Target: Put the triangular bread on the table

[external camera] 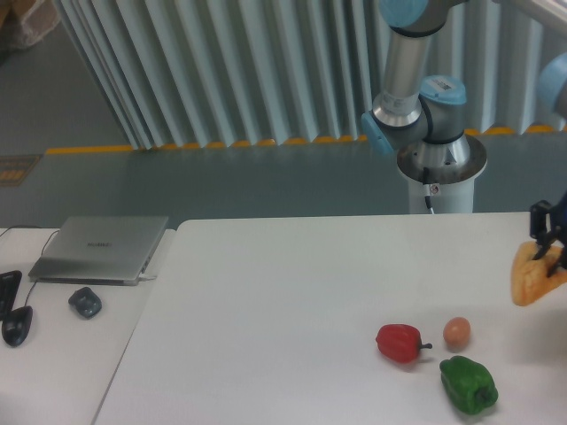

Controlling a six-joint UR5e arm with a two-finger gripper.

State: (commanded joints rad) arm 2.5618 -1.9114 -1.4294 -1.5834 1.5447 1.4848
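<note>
One claw (551,241), at the right frame edge, grips the bread (534,276) by its upper end, holding it above the desk (292,310), apparently ready for lowering, well clear of the peppers.

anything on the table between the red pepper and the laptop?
Nothing: in the fixed camera view the white table is bare from the red pepper left to its edge; the laptop sits on the neighbouring desk.
</note>
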